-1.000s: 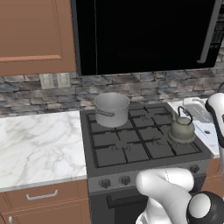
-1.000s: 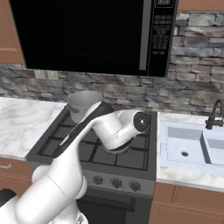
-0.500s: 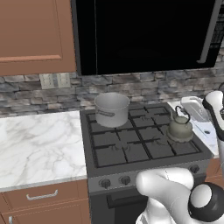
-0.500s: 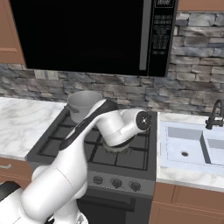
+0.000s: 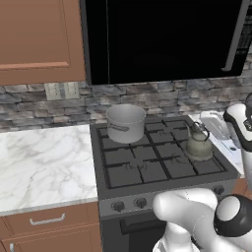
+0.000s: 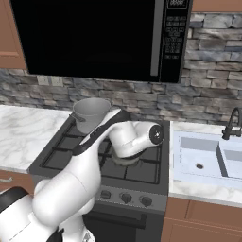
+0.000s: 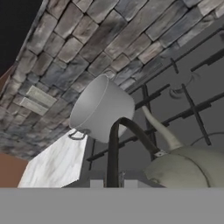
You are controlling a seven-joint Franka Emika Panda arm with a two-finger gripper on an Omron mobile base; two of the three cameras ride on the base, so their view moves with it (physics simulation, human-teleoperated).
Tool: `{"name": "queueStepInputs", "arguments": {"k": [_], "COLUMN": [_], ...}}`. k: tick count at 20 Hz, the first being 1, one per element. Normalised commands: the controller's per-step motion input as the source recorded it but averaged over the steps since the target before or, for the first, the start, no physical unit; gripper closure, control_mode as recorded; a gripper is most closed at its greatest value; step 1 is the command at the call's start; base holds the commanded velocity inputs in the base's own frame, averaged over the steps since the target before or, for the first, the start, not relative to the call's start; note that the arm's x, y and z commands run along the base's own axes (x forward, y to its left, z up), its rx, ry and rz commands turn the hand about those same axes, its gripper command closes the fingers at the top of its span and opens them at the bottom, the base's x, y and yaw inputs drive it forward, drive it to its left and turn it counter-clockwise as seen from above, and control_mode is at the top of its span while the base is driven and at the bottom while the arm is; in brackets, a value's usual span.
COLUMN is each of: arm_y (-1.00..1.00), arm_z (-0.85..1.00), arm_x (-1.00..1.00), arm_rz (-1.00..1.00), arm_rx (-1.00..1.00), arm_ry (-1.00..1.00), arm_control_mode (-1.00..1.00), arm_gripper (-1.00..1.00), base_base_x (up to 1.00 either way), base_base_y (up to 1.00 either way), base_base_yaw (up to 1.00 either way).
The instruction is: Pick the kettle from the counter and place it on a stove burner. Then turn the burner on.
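Kettle (image 5: pixel 198 146) held by its handle and still being carried left over the right side of the cooktop (image 5: pixel 147 165), between its front and back corners, spout toward the back wall. In the hand view its black wire handle (image 7: pixel 114 148) arches up right at the bottom edge, where my fingers sit; I hold them pinched nearly together, and I judge them closed on that handle, though the tips themselves are hidden by the frame edge. The placing step is still under way. What I judge comes next: carry the kettle further left and set it on the burner, let go of the handle, lift clear without tipping the kettle, then reach down to the row of knobs (image 5: pixel 140 202) on the front panel of the stove and choose the one that serves that burner; which knob that is I cannot tell from here. A steel pot (image 5: pixel 126 122) stands on the back left burner, well apart from the kettle. The counter (image 5: pixel 42 165), white marble with grey veins, runs off the left edge of the stove; a sink (image 6: pixel 208 158) with a dark tap (image 6: pixel 231 125) lies past the right edge. Behind, a grey stone backsplash (image 6: pixel 208 101); above the stove, a black microwave (image 6: pixel 99 38); brown wooden cabinets (image 5: pixel 37 39) at the upper left.
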Motion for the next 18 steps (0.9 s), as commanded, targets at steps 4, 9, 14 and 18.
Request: {"name": "queueStepInputs", "arguments": {"k": [4,9,14,18], "arm_y": [0.0,0.0,0.0,0.0], "arm_z": [-0.27,-0.24,-0.09,0.0], "arm_x": [0.24,0.27,0.25,0.02], "arm_rz": [0.0,0.0,0.0,0.0], "arm_rx": [0.09,0.09,0.02,0.0], "arm_ry": [0.0,0.0,0.01,0.04], "arm_control_mode": [-1.0,-1.0,-1.0,-1.0], "arm_gripper": [1.0,1.0,1.0,1.0], "base_base_x": [0.0,0.0,0.0,0.0], "base_base_y": [0.0,0.0,0.0,0.0], "base_base_yaw": [0.0,0.0,0.0,0.0]}}
